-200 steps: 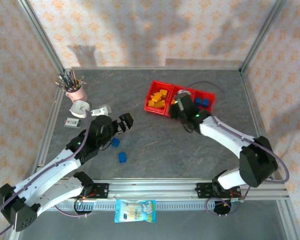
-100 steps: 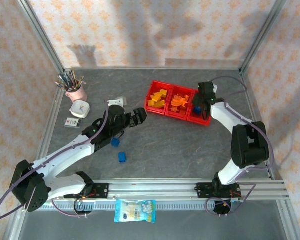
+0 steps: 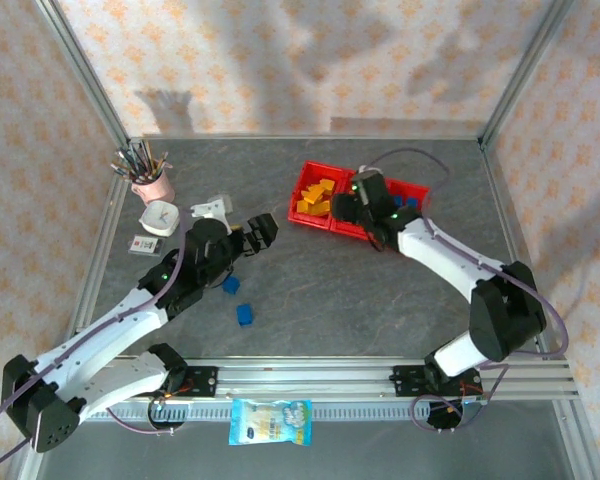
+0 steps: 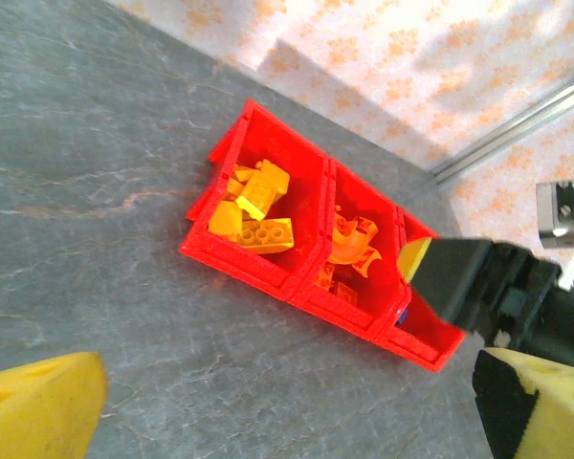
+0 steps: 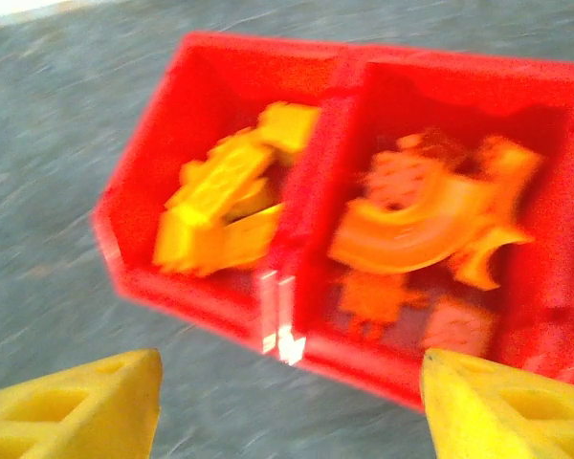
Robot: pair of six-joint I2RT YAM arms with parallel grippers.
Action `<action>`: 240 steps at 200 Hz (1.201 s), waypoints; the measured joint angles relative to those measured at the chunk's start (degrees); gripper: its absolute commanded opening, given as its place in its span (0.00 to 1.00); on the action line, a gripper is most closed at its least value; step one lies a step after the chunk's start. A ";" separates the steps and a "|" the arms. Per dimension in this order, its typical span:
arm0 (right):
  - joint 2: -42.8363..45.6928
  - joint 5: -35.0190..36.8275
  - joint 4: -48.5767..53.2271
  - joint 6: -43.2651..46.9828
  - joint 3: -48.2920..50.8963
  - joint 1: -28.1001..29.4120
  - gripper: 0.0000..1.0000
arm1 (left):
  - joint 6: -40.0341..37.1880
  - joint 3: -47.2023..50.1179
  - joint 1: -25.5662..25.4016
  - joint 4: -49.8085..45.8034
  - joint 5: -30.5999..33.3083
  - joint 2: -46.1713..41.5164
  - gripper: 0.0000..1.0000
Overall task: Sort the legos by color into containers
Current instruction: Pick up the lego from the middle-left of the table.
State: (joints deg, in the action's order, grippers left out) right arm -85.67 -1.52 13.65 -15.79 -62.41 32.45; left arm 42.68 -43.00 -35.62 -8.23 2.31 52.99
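A blue-and-white packet point(image 3: 270, 421) lies at 6 o'clock, outside the table's point(image 3: 380, 300) near rail. On the grey top, 2 loose blue bricks point(image 3: 244, 314) sit at 7 o'clock of the left claw point(image 3: 262, 232), its fingers wide apart and empty. At 2 o'clock of the table's middle, the red tray point(image 4: 239, 271) holds yellow bricks point(image 3: 317, 195), orange bricks point(image 4: 349, 244) and blue bricks point(image 3: 407, 203) in 3 separate compartments; the right claw point(image 5: 289, 406) hangs over it, spread open, gripping nothing. A pink pen cup point(image 3: 156, 186) stands at 10 o'clock.
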 measured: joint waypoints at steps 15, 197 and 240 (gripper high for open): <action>0.13 -0.37 -0.31 -0.59 0.59 4.52 0.74 | 1.01 0.72 0.00 -2.69 1.36 -2.25 0.99; -36.48 -9.05 -8.92 10.29 -22.58 31.63 0.60 | 14.95 1.73 0.39 -31.52 17.92 -24.15 0.99; -38.51 -7.54 -6.88 12.17 -23.76 31.63 0.31 | 14.93 1.73 0.44 -31.52 18.12 -24.15 0.99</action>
State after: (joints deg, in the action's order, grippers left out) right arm -124.18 -9.06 6.76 -3.62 -86.17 64.07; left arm 57.60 -41.28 -35.18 -39.75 20.43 28.84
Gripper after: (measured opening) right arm 0.387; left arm 0.992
